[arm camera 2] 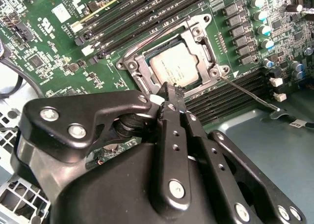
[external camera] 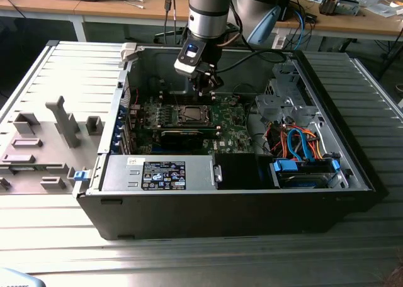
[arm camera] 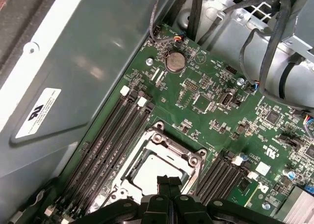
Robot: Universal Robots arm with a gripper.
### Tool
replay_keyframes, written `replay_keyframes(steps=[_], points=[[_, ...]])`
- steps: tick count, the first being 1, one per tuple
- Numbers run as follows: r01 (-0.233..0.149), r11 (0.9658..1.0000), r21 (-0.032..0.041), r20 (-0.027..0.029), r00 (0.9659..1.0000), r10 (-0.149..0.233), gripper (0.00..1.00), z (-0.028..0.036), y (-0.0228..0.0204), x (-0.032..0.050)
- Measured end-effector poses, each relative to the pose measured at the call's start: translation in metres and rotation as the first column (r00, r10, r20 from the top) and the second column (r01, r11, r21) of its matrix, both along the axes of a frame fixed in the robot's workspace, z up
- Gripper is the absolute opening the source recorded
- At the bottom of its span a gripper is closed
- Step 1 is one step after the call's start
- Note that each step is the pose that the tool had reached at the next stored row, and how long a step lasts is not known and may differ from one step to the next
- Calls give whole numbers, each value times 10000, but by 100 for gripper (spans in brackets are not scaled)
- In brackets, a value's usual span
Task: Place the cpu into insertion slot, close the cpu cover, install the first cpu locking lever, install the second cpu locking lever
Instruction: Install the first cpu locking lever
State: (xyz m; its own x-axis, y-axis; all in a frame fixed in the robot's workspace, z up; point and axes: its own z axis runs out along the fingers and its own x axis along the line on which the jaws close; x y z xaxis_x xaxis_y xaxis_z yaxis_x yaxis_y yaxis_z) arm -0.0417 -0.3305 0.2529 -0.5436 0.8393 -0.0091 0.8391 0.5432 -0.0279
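Deep inside the open computer case (external camera: pixel 220 214), over the green motherboard (arm camera 2: pixel 54 42). Poised there with the gripper (arm camera 2: pixel 170 90) pinched together on nothing visible, at the edge of the insertion slot (arm camera 2: pixel 128 67). Judging by the cpu cover (arm camera 2: pixel 202 52) lying flat around the seated cpu (arm camera 2: pixel 174 67): placed and closed. Probably yet to latch: both locking levers (arm camera 2: pixel 245 92), one jutting free off the slot's corner.

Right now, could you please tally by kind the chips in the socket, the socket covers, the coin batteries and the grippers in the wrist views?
cpu: 1
cpu cover: 1
coin battery: 1
gripper: 1
Total: 4
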Motion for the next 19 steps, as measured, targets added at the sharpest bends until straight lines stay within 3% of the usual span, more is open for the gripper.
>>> replay_keyframes(steps=[19], points=[[-783,9969,0,0,9969,783,11,0,0,0]])
